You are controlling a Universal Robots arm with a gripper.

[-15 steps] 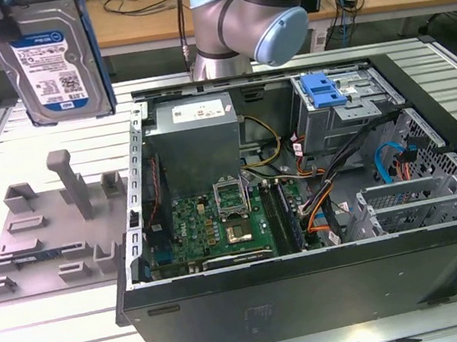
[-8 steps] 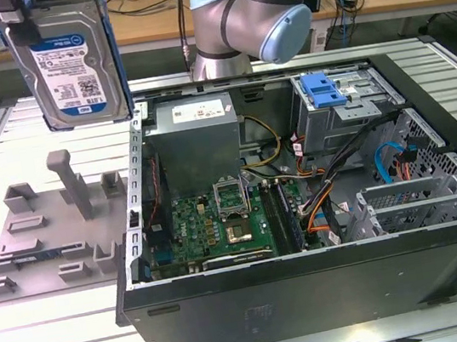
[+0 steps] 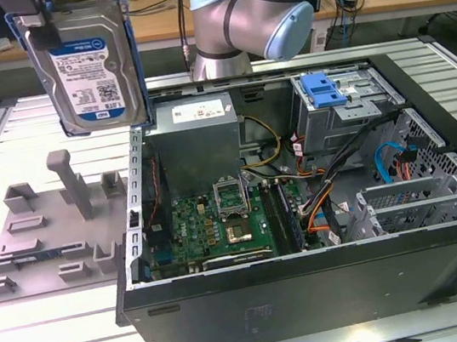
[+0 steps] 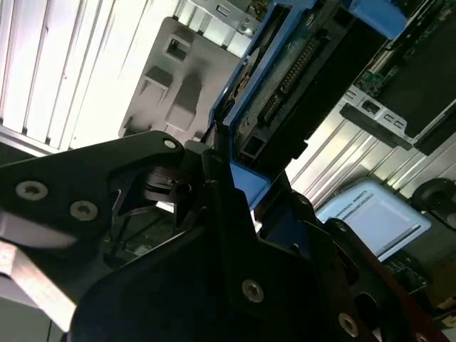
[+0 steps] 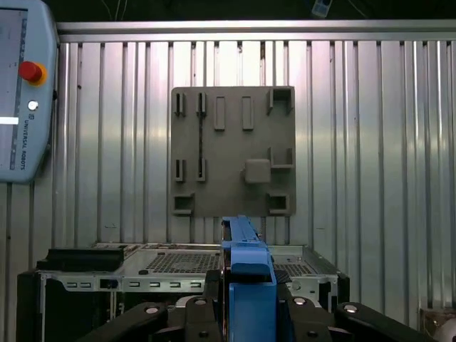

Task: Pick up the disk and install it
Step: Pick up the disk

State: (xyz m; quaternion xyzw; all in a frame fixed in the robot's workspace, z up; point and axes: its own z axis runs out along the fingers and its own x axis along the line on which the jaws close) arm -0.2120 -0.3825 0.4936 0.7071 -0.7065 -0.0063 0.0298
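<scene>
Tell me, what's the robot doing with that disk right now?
Gripper shut on disk. Disk aloft, upright, by case's left wall in exterior view. Cage apart, disk not in it.

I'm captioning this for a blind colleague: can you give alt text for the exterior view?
The gripper holds the disk upright in the air, label toward the camera, at the exterior view's upper left, above the edge of an open computer case. A grey fixture plate lies beside the case; the arm stands behind it.
</scene>
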